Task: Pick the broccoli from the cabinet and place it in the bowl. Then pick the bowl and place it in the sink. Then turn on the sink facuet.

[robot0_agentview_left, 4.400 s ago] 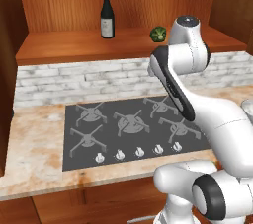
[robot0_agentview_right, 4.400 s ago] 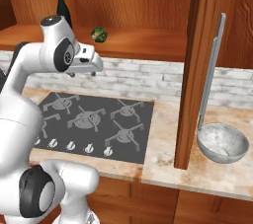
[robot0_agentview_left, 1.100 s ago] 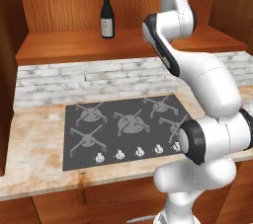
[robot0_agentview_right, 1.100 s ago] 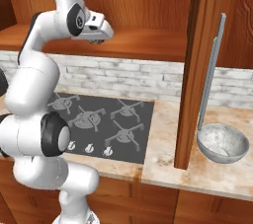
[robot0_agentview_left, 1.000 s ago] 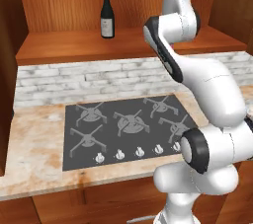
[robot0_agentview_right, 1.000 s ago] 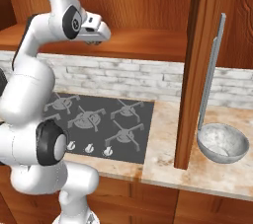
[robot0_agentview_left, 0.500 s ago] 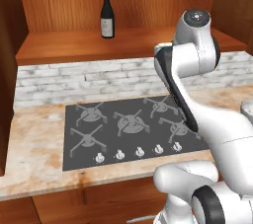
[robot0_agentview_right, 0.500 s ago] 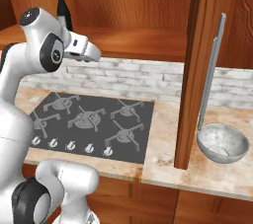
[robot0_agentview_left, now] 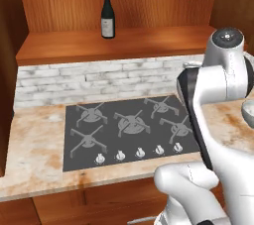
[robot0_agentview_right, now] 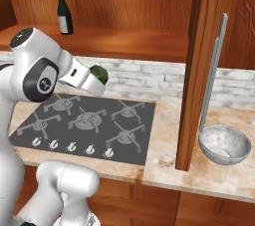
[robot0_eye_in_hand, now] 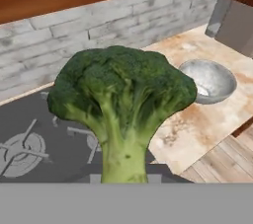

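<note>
Swung down from the cabinet (robot0_agentview_right: pixel 134 41), the arm now hangs over the stove (robot0_agentview_right: pixel 84 125); its gripper (robot0_agentview_right: pixel 98 81) pinches the broccoli (robot0_agentview_right: pixel 99 75) above the burners, well apart from the bowl (robot0_agentview_right: pixel 224 143) on the surface (robot0_agentview_right: pixel 169 163).

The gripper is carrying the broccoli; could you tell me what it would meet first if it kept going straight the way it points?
Probably the stone counter just short of the bowl, though depth is unclear.
</note>
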